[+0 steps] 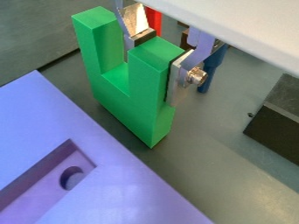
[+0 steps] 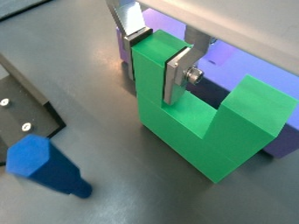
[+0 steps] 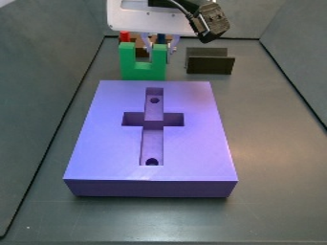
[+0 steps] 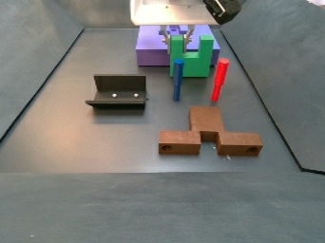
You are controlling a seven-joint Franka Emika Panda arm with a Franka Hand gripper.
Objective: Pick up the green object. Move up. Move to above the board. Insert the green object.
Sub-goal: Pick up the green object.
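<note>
Straddling green object (image 2: 205, 131) prong, tool (image 2: 158, 63) fingers

Two wrist cameras, mounted close on either flank of the end effector (image 1: 158, 54), looking steeply down at the green object (image 1: 125, 74) from opposite sides, with a corner of the board (image 1: 70, 175) filling one wrist view and the fixture (image 2: 24, 107) edging into the other. Two side cameras, set farther back and higher at opposite ends of the floor, facing each other: one looking along the board (image 3: 153, 134) from just behind it, the other looking over the fixture (image 4: 118, 91) toward the board (image 4: 155, 46) at the far end. Shared by all four: the green object (image 3: 141, 60) and the end effector (image 4: 181, 36) at it.
</note>
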